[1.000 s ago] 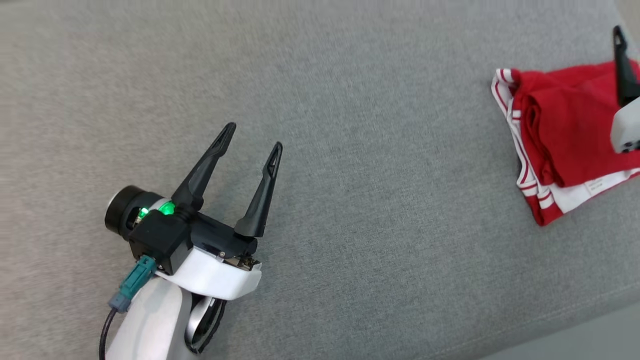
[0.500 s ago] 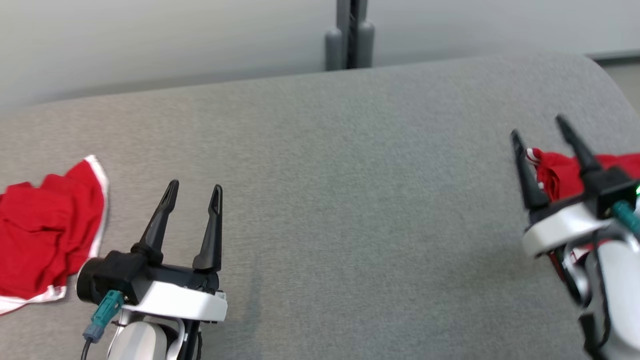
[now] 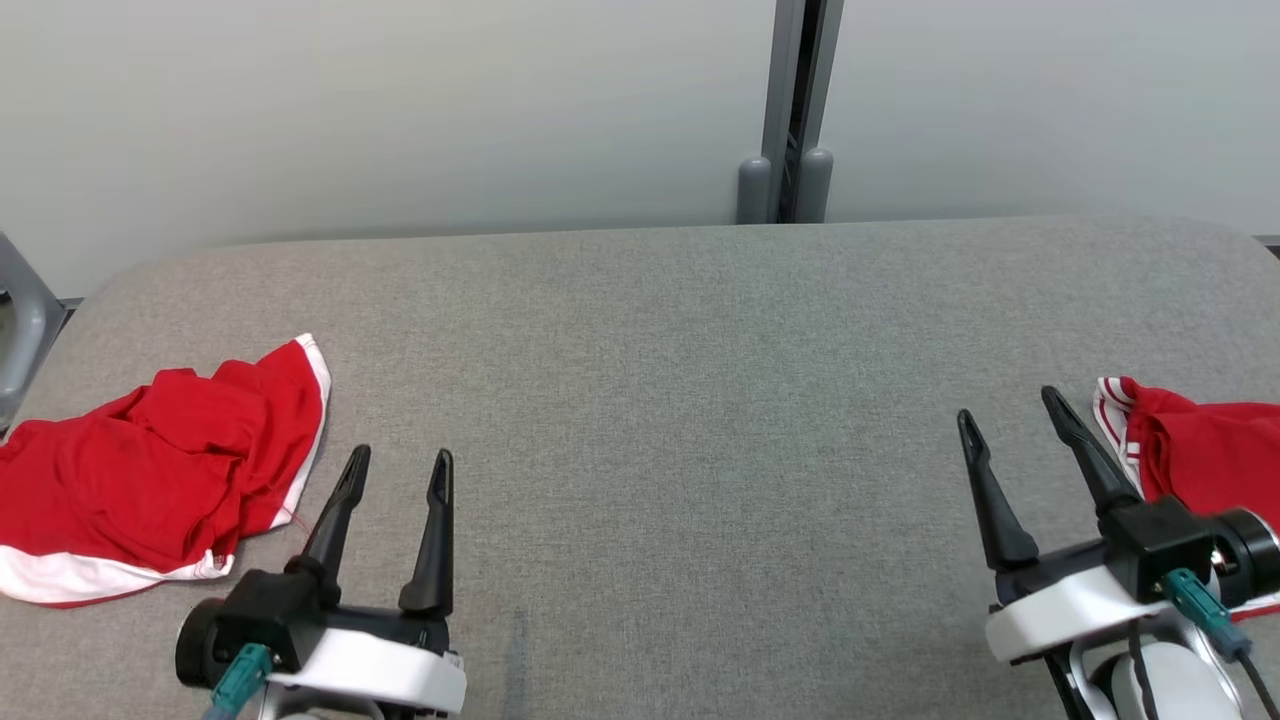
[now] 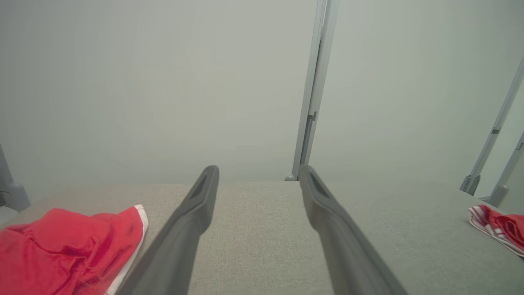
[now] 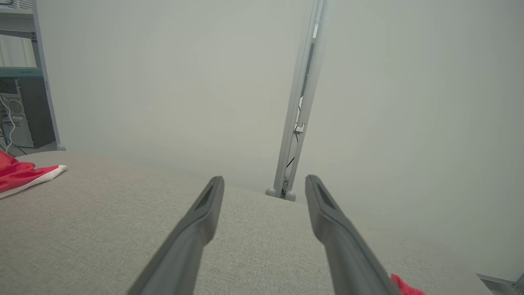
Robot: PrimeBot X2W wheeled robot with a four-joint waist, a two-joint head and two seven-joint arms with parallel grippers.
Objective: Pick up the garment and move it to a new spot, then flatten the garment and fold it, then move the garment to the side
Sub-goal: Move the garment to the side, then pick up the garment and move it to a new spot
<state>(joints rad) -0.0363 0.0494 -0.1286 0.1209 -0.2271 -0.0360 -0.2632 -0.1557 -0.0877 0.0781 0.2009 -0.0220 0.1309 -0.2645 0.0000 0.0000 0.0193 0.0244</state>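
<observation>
A: Head view first. What's different from a second ago?

B: Mostly the camera. It was looking down at the folded red garment with white striped trim (image 3: pixel 1205 450); now it has lifted and takes in the whole grey cloth-covered tabletop (image 3: pixel 650 380). The garment itself hasn't shifted and lies at the right edge. The right pincer (image 3: pixel 1008 407), which stood over it then, now points clear of it on the left, jaws wide and empty.

A: And the other side?

B: A crumpled red garment with a white hem (image 3: pixel 150 480) lies at the far left. The left pincer (image 3: pixel 400 458) is just beside it, also spread wide, holding nothing.

A: Left wrist view?

B: It looks along the open fingers (image 4: pixel 192 217) across bare cloth, with the crumpled piece low on the left and the folded one far off to the right.

A: Right wrist?

B: Fingers apart again. The crumpled garment shows at the left edge, and a scrap of red sits beside the right finger.

A: So where does that leave the task?

B: I'd judge one garment folded and set aside. The crumpled one is untouched, so picking it up looks like the next step, probably with the left arm.
</observation>
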